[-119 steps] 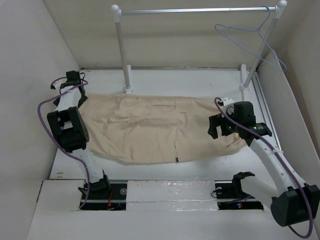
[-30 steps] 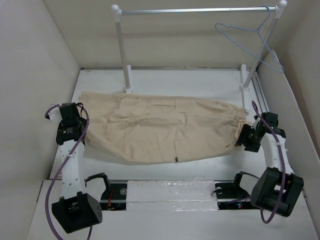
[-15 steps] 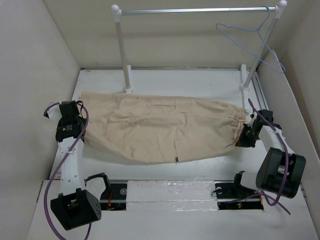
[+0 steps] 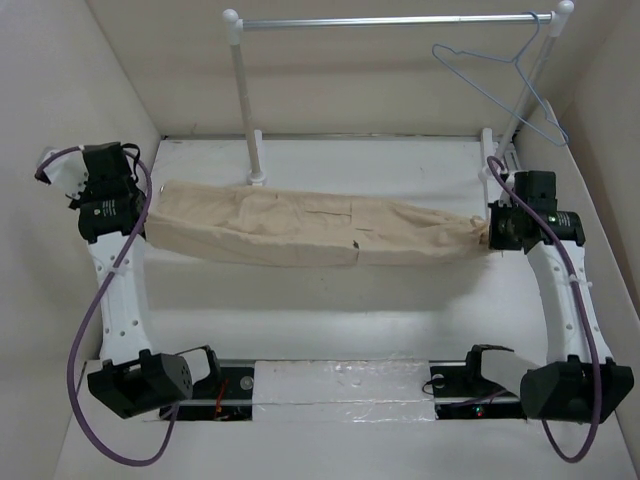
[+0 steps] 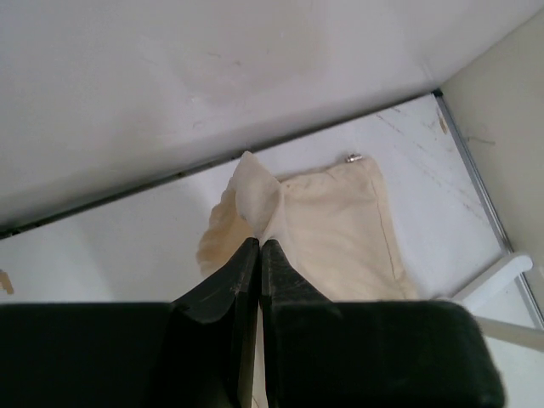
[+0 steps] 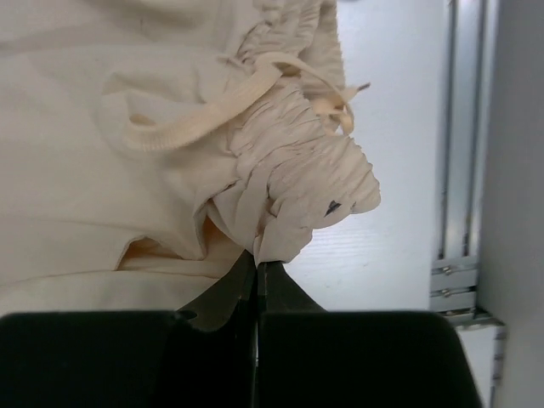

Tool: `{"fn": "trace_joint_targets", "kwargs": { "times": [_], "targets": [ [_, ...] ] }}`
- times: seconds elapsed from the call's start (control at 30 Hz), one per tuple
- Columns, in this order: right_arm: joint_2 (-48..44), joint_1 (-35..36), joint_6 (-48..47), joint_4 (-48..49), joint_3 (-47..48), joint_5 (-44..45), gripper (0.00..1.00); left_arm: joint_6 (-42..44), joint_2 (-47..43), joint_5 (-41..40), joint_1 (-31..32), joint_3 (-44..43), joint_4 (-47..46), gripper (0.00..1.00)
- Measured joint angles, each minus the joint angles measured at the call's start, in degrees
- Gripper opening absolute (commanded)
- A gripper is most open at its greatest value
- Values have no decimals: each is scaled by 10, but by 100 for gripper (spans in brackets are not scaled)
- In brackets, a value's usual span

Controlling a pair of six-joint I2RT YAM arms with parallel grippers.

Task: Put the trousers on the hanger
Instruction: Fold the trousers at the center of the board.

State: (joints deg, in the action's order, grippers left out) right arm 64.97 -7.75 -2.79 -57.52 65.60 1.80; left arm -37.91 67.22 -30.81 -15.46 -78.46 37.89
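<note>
The beige trousers (image 4: 310,230) are stretched between both arms, their near edge held up and their far part still on the table, folded into a long band. My left gripper (image 4: 150,215) is shut on their left end; in the left wrist view a cloth fold (image 5: 259,200) rises from the shut fingertips of that gripper (image 5: 259,245). My right gripper (image 4: 490,232) is shut on the gathered elastic waistband (image 6: 297,183), pinched at the gripper's (image 6: 257,262) tips. The pale blue wire hanger (image 4: 505,85) hangs from the right end of the silver bar, behind and above the right gripper.
A rack with white posts (image 4: 243,100) and a silver bar (image 4: 390,20) stands at the back of the table. Beige walls close in on both sides. A metal rail (image 6: 459,144) runs along the table's right edge.
The right gripper has shut on the waistband. Both arms have risen and moved back, lifting only the near edge of the trousers off the table and pulling them taut into a narrow band.
</note>
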Motion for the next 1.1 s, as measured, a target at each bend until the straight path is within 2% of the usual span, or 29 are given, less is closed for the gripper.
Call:
{"fn": "trace_joint_targets", "kwargs": {
  "times": [0.1, 0.2, 0.4, 0.5, 0.57, 0.67, 0.77, 0.9, 1.1],
  "targets": [
    [-10, 35, -14, -9, 44, 50, 0, 3, 24, -24, 0, -56, 21, 0],
    [-20, 41, -23, -20, 45, 68, 0, 7, 49, -38, 0, -103, 27, 0],
    [46, 30, -32, -18, 63, 43, 0, 9, 113, -38, 1, -148, 31, 0],
    [54, 21, -37, -14, 68, 26, 0, 5, 131, -32, 3, -125, 33, 0],
    [24, 21, -39, -14, 55, 20, 0, 3, 125, -32, 3, -103, 34, 0],
    [-43, 21, -41, -18, 14, 5, 0, 2, 92, -37, 3, -26, 39, 0],
    [-55, 21, -45, -31, 4, 4, 0, 5, 79, -41, 2, 0, 39, 0],
    [3, 21, -50, -14, 28, 13, 0, 19, 101, -37, 2, -12, 20, 0],
    [148, -3, -51, 43, 87, -12, 0, 32, 280, -29, 9, -144, 13, 0]
  ]
}}
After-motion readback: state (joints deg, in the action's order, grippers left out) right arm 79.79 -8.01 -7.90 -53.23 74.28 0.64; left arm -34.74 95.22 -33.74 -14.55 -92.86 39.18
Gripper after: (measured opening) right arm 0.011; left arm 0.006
